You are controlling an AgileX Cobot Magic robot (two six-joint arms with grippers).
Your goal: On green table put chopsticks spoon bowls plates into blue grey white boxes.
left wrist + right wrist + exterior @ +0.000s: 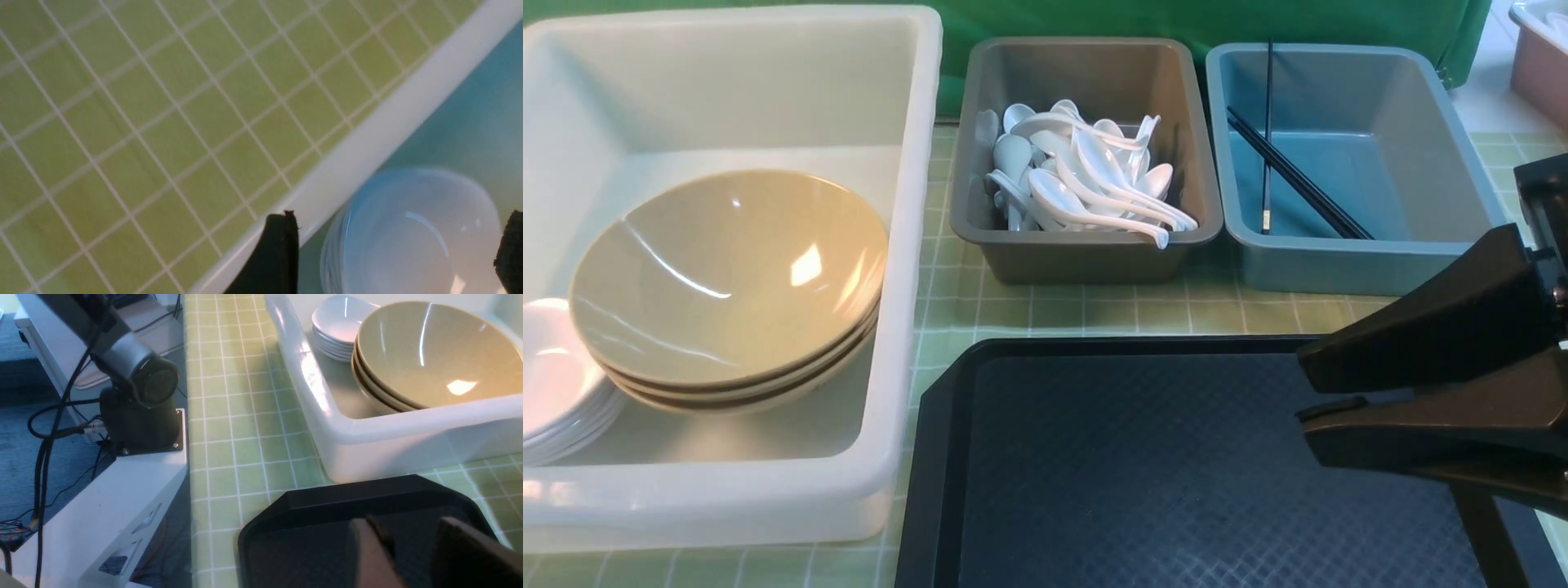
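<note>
I see three tan bowls [727, 278] stacked upright in the white box [907, 245] at frame left, with a stack of white plates [556, 376] just beside them at the far left edge. Spoons [1086, 175] lie heaped in the grey box [1086, 253] at centre top; black chopsticks [1290, 175] lie crossed in the blue box [1445, 122], upper right — all on the green table [1094, 310].

No legible text, labels, brands or numbers anywhere.
</note>
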